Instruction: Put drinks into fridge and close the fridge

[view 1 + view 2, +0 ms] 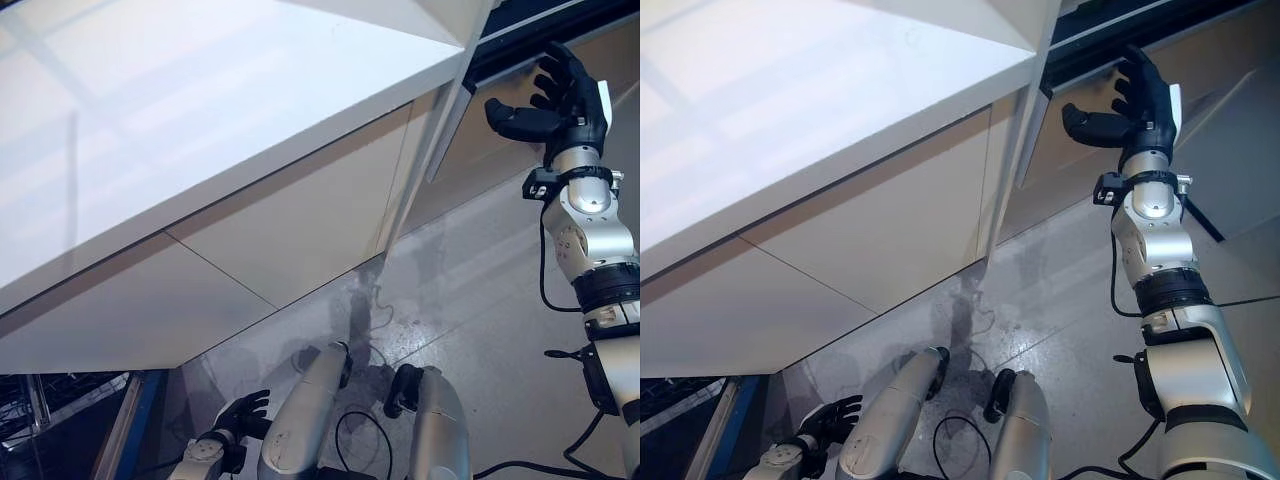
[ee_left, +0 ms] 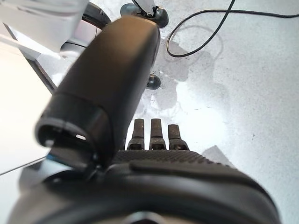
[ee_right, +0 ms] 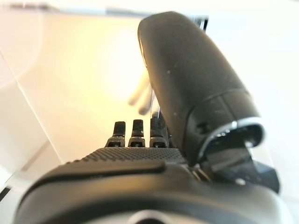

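Note:
My right hand (image 1: 565,105) is raised at the upper right, open with straight fingers and empty. It is close to a thin white door edge (image 1: 450,115) and a beige panel (image 1: 500,150) under a dark slot (image 1: 520,45). In the right wrist view its fingers (image 3: 135,133) point at a pale beige surface without touching it. My left hand (image 1: 240,412) hangs low at the bottom left, open and empty; its fingers (image 2: 152,135) are over the grey floor. I cannot tell whether the door edge belongs to the fridge.
A big white counter top (image 1: 200,120) fills the upper left, with beige cabinet fronts (image 1: 300,220) below it. A blue-edged frame (image 1: 130,420) stands at the bottom left. Glossy grey floor (image 1: 480,300) lies to the right of the cabinets.

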Available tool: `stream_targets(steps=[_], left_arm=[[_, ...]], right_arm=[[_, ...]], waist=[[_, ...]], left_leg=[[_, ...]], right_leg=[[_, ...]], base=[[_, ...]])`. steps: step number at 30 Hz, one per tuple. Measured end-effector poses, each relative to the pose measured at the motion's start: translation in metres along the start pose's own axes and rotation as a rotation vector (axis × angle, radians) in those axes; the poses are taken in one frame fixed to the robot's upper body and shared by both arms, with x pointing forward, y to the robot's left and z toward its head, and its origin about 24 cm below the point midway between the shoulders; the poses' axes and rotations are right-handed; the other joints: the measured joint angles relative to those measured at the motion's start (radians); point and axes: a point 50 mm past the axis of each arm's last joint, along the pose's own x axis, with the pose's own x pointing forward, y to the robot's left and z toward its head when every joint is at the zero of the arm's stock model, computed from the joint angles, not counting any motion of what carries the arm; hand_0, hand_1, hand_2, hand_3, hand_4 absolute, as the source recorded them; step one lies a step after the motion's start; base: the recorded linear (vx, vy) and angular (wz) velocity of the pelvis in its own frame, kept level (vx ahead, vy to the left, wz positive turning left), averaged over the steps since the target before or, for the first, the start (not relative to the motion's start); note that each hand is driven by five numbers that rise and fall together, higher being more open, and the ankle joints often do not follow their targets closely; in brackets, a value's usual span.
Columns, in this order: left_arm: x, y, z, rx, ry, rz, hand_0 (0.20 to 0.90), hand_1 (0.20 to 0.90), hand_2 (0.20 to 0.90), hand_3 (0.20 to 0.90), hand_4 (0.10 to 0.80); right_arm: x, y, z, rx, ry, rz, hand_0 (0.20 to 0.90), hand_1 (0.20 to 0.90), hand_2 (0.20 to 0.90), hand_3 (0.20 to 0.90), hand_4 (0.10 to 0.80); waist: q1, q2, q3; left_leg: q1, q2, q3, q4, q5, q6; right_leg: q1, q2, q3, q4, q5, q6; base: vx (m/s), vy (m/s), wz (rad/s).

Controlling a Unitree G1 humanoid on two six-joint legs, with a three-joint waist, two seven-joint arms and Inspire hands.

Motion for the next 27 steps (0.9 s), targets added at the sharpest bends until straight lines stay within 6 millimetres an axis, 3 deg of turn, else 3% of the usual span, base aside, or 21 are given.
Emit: stream_targets(steps=[4,10,14,17,20,23,27], left_arm=[[0.001,0.001,0.003,0.003,-0.010,0.002,0.900,0.900,0.900,0.900,0.800],[0.002,0.003,0.010,0.014,-0.031,0.001,0.900,0.900,0.900,0.900,0.800],[0.001,0.006,0.008,0.018,-0.024,0.007,0.900,0.900,0.900,0.900,0.800],[0.000,0.009,0.005,0.011,-0.014,0.015,0.900,0.900,0.900,0.900,0.800],[-0.002,0.019,0.006,0.014,-0.010,0.038,0.900,0.900,0.900,0.900,0.800],[-0.007,0.025,-0.007,-0.023,0.037,0.058,0.900,0.900,0.900,0.900,0.800],[-0.015,0.028,-0.030,-0.148,0.095,0.082,0.900,0.900,0.900,0.900,0.800]], right_arm=[[0.007,0.001,0.010,-0.009,-0.019,0.002,0.900,0.900,0.900,0.900,0.800],[0.007,-0.001,0.005,-0.014,0.002,-0.008,0.900,0.900,0.900,0.900,0.800],[0.007,0.004,0.005,0.003,0.003,0.005,0.900,0.900,0.900,0.900,0.800],[0.000,0.011,-0.013,0.039,0.051,0.048,0.900,0.900,0.900,0.900,0.800],[-0.029,0.033,-0.044,0.133,0.111,0.166,0.900,0.900,0.900,0.900,0.800],[-0.072,0.051,-0.080,0.268,0.213,0.235,0.900,0.900,0.900,0.900,0.800],[-0.151,0.052,-0.151,0.316,0.490,0.230,0.900,0.900,0.900,0.900,0.800]], waist=[[0.004,-0.012,0.007],[0.000,-0.021,0.011],[0.000,-0.027,0.012],[-0.007,-0.033,0.011],[-0.031,-0.077,-0.011],[-0.069,-0.109,-0.036],[-0.144,-0.117,-0.127]], left_leg=[[-0.005,-0.005,-0.011,0.002,0.000,0.002],[0.020,0.004,-0.018,-0.004,-0.001,0.004],[0.036,0.031,-0.014,-0.044,0.016,0.003],[0.096,0.055,0.000,-0.109,0.032,0.004],[0.176,0.083,0.035,-0.246,0.070,0.004],[0.273,0.098,0.075,-0.394,0.115,0.007],[0.370,0.109,0.119,-0.551,0.157,0.013]], right_leg=[[0.004,-0.007,-0.011,-0.002,-0.004,0.002],[0.036,0.000,-0.014,-0.021,0.001,0.000],[0.057,0.026,-0.016,-0.089,0.041,-0.003],[0.113,0.045,-0.007,-0.171,0.074,0.002],[0.169,0.074,0.022,-0.309,0.125,0.006],[0.244,0.091,0.050,-0.453,0.190,0.015],[0.330,0.110,0.074,-0.621,0.257,0.035]], base=[[0.018,-0.010,0.10],[-0.031,-0.045,0.00],[-0.054,-0.076,-0.12],[-0.020,-0.073,-0.24],[-0.020,-0.082,-0.34],[-0.016,-0.051,-0.47],[-0.016,-0.060,-0.37]])
